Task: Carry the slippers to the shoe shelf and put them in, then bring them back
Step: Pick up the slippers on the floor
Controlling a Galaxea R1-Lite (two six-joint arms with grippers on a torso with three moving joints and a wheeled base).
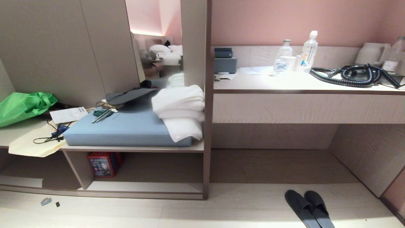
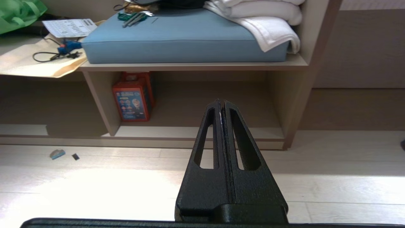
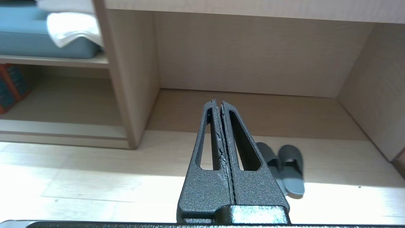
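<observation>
The slippers (image 1: 308, 209) lie side by side on the pale plank floor (image 1: 221, 212), touching each other, toes pointing toward the open recess under the tabletop (image 1: 300, 84), just in front of its mouth and toward its right side. The shoe shelf (image 1: 142, 186) sits to their left, past the upright divider: a low open cubby with a pale raised base board, under the board that carries a blue cushion (image 1: 126, 129) and a stack of folded white towels (image 1: 180, 110). A red box (image 1: 102, 164) stands at the left end of that cubby (the rest of its base board shows bare). The left pincer (image 2: 221, 103) hangs above the floor facing the cubby, its two black fingers pressed together with nothing between them. The right pincer (image 3: 219, 102) is likewise closed tight and empty, aimed at the recess, with the slippers on the floor beyond and beside it, apart from it. On the tabletop stand three clear bottles (image 1: 295, 53) and a coiled black cord (image 1: 357, 76)
</observation>
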